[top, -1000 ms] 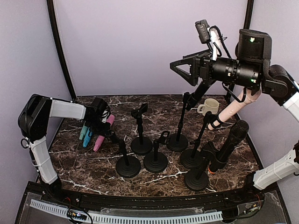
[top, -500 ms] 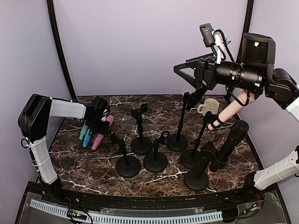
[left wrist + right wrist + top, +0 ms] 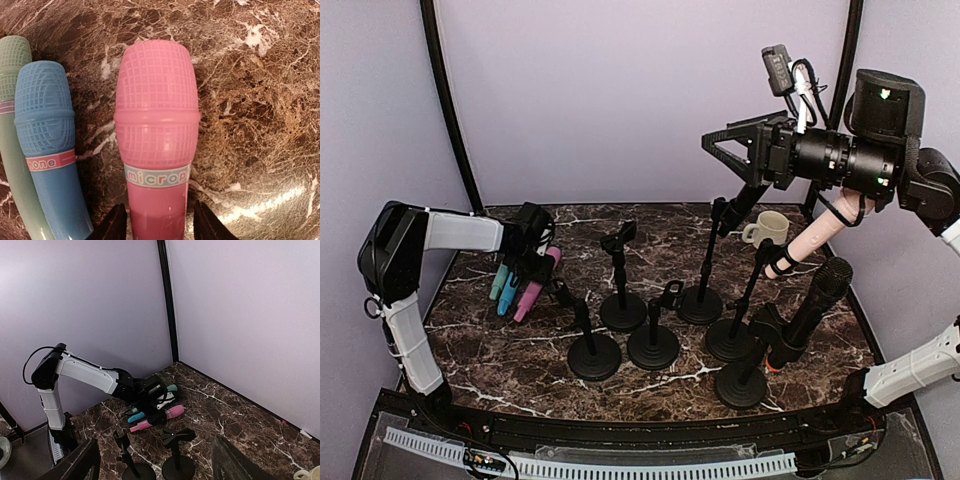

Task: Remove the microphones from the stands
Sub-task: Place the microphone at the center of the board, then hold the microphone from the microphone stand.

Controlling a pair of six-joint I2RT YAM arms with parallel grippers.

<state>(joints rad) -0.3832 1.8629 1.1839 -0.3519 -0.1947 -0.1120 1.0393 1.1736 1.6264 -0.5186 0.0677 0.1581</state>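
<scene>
A pink microphone [image 3: 156, 115] lies flat on the marble table, next to a blue one [image 3: 45, 130] and a green one [image 3: 10, 100]. My left gripper [image 3: 159, 222] straddles the pink handle, open, with a thin gap on each side. From above, it [image 3: 533, 272] sits low at the table's left over the pink microphone [image 3: 532, 292]. My right gripper [image 3: 718, 155] hangs high at the back right, open and holding nothing. A black microphone [image 3: 815, 300] and a peach one [image 3: 820, 235] sit in stands on the right.
Several black stands [image 3: 622, 310] with round bases crowd the table's middle, some with bare clips. A cream cup-shaped thing [image 3: 767, 228] sits near the back right. Purple walls close in the back and sides. The right wrist view looks down on the left arm [image 3: 85, 372].
My left jaws have spread apart off the pink microphone, which stays lying on the table. My right arm has drifted to the right.
</scene>
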